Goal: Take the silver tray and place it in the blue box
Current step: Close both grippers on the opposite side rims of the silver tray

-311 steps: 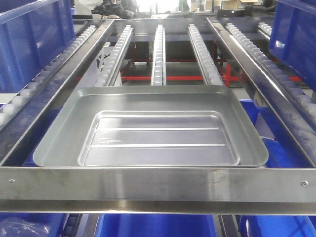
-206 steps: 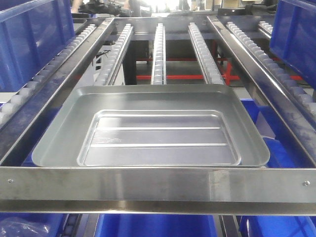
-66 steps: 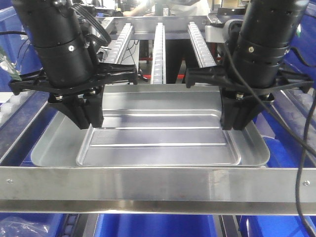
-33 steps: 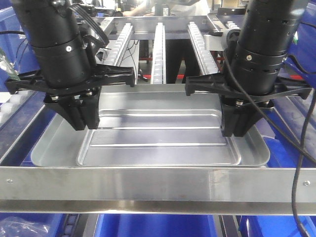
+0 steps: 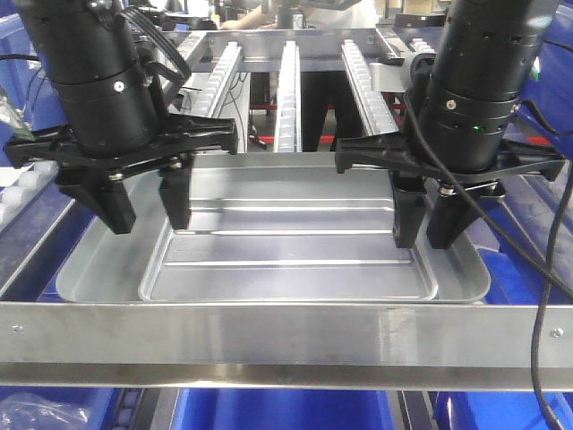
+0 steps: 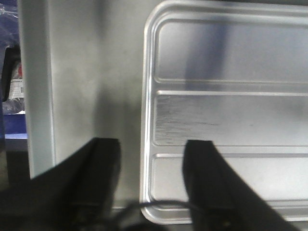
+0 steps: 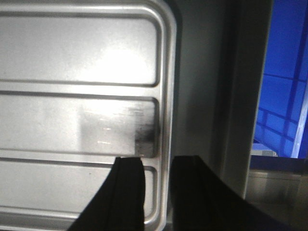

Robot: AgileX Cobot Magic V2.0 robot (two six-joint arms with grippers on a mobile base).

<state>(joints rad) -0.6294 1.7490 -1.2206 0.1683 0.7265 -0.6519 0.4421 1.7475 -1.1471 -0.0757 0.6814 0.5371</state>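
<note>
Centre frame, behind the steel front rail (image 5: 286,336), the silver tray (image 5: 286,255) lies nested in a deeper tray (image 5: 98,264). Pressed together half a second ago, the left end effector (image 5: 149,218) and right end effector (image 5: 425,237) now stand spread astride its side rims, apparently ready to pinch.

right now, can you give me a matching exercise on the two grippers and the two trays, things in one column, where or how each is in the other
Things:
1. left gripper
2. right gripper
3. silver tray
4. larger deep tray

Places or states:
a. nested inside the other tray
b. open, fingers straddling the silver tray's right rim
c. holds the silver tray
d. open, fingers straddling the silver tray's left rim

Pairs: 1-d, 2-b, 3-a, 4-c
</note>
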